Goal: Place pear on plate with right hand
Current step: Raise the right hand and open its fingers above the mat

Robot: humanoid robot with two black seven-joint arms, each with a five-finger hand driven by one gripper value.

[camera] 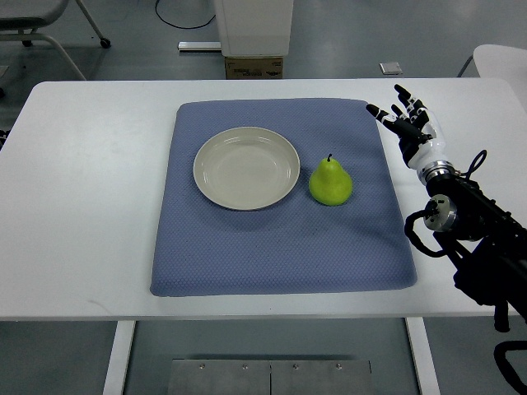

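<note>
Pear [331, 182]: upright on the blue mat [280, 263], just right of the plate [246, 167].
Plate: cream, nothing on it, on the mat's far half.
Right hand [408, 123]: fingers spread, holding nothing, over the table [82, 206] beside the mat's far right corner.
</note>
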